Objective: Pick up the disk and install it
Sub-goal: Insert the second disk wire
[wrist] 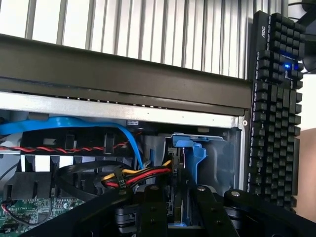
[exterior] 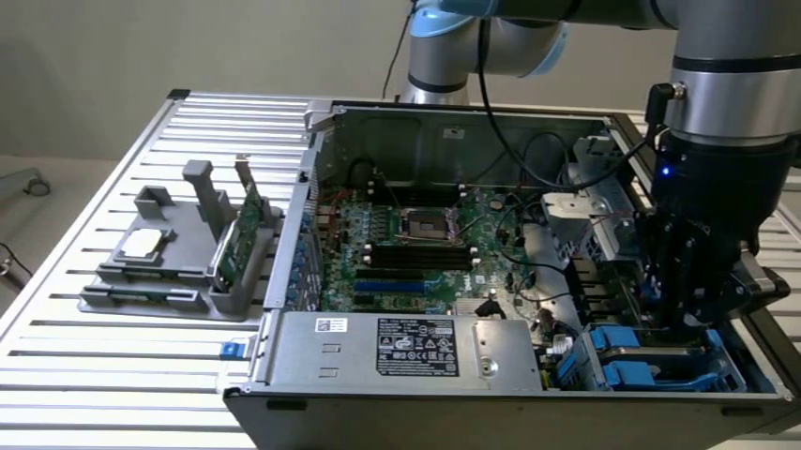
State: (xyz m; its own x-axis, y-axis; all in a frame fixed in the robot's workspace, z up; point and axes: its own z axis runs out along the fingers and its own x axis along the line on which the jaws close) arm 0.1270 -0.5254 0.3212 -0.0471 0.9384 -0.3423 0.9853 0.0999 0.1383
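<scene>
One disk (exterior: 644, 361), blue-bracketed, sits in the case (exterior: 438, 122) bay under the gripper (exterior: 686, 326), jaws spread or pinching, cannot tell; probably stiff, heavyish, shock-sensitive, best held by the bracket edges.

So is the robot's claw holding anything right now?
Cannot tell. The gripper is down in the computer case at the blue-framed disk, but the hold is hidden.

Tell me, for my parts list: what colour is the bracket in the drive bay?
Blue bracket, clearest in the exterior view.
</scene>
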